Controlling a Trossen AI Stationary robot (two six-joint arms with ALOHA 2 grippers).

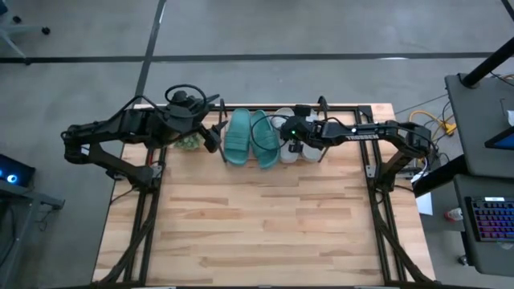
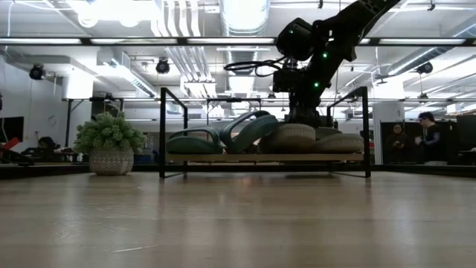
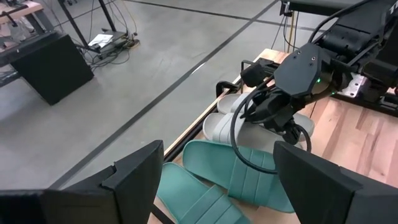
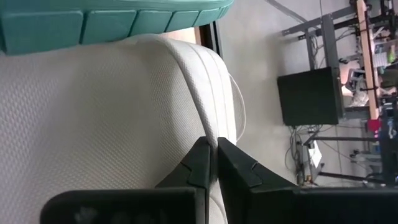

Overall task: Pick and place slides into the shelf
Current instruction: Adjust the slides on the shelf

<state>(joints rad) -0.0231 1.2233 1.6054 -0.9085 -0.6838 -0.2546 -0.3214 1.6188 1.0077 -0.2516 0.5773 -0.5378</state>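
Observation:
The black wire shelf (image 1: 353, 107) stands at the table's far edge. The teal pair (image 1: 249, 138) lies on its left half; in the low view one teal slide (image 2: 251, 130) sits tilted, with one side raised. The grey-white pair (image 1: 287, 151) lies on its right half (image 2: 312, 138). My right gripper (image 1: 294, 143) comes down over the white slides and is shut on one of them. My left gripper (image 3: 214, 180) is wide open. It hovers off the shelf's left end (image 1: 210, 128), touching nothing, and looks across the teal slides (image 3: 230, 180). My right gripper pinches the thin side rim (image 4: 210, 134) of a grey-white slide between its two fingers (image 4: 199, 167), coming from above. The fingers lie along the rim. The slide (image 4: 106, 118) rests on the shelf beside the teal one; whether it is lifted at all, I cannot tell.
A small potted plant (image 2: 111, 145) stands on the table just left of the shelf, under my left arm (image 1: 190, 143). The shelf's upright hooped ends (image 2: 161, 134) flank the slides. The table's near half is bare wood (image 1: 265, 233). People stand in the room beyond (image 2: 424, 138).

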